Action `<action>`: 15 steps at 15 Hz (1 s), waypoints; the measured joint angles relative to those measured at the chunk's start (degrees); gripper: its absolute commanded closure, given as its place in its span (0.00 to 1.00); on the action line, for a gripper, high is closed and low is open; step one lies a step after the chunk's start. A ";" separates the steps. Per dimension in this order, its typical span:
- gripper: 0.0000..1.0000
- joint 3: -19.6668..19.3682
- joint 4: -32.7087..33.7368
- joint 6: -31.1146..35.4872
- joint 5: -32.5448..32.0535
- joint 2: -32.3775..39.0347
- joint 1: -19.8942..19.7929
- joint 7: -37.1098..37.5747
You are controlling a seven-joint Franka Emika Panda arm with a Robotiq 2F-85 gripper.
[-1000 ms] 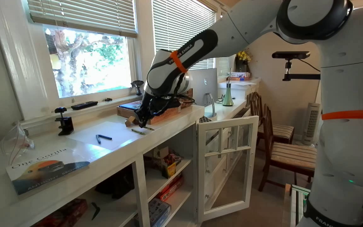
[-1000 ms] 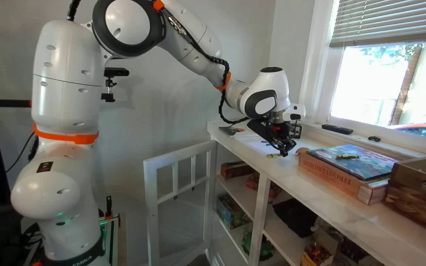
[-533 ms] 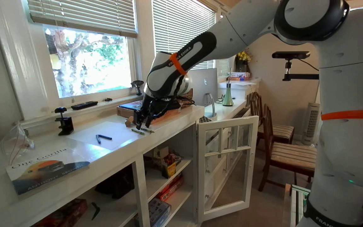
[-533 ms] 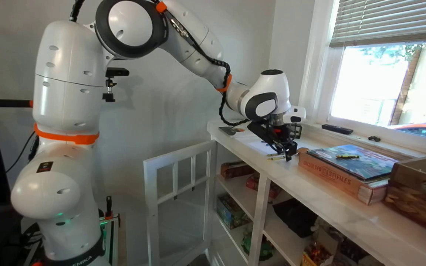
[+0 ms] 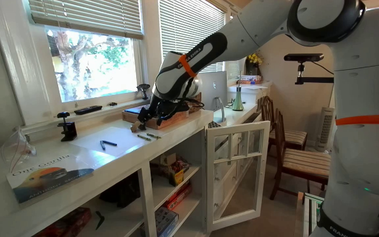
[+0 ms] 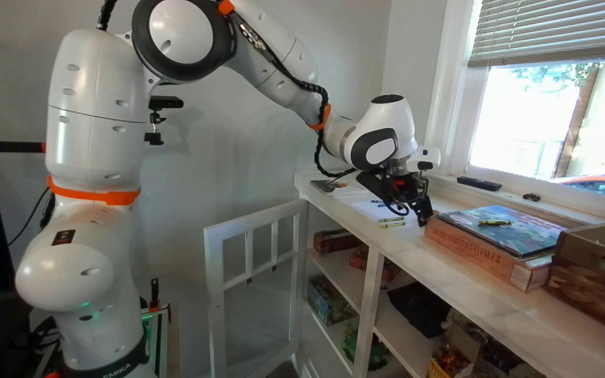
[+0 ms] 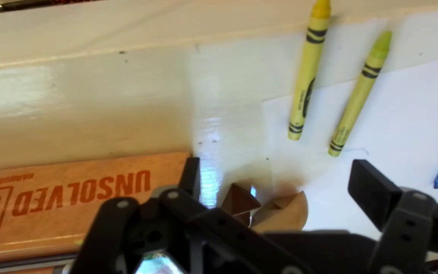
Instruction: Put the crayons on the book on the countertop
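Two yellow-green crayons (image 7: 306, 80) lie side by side on the white countertop (image 7: 226, 72), their lower ends toward my gripper (image 7: 282, 182). Its jaws stand wide apart with no crayon between them. Both crayons (image 6: 392, 222) also show in an exterior view, beside the gripper. Two blue crayons (image 5: 108, 144) rest on a sheet of white paper. The book (image 6: 523, 236), with a blue-green cover, lies on an orange box, and one yellow crayon (image 6: 494, 222) is on top of it. One fingertip stands close to the box's corner; whether they touch I cannot tell.
The orange box (image 7: 70, 190) is left of the gripper in the wrist view. A brown folded piece (image 7: 283, 213) sits behind the fingers. A wooden crate (image 6: 591, 268), a black clamp (image 5: 67, 130), another book (image 5: 49, 177) and an open cabinet door (image 5: 237, 177) are around.
The gripper, shut near a yellow-green crayon one second ago, has opened. It has then shifted away from the crayons toward the orange box, leaving both crayons on the countertop in plain view.
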 measured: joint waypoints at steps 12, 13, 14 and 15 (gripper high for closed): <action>0.00 -5.19 6.21 -6.22 -11.94 -0.13 0.51 12.85; 0.00 -5.20 6.59 -6.26 -11.94 -0.09 0.51 12.85; 0.00 -5.28 6.94 -6.28 -11.99 -0.06 0.51 12.86; 0.00 -5.53 7.46 -6.50 -12.61 0.03 0.50 13.39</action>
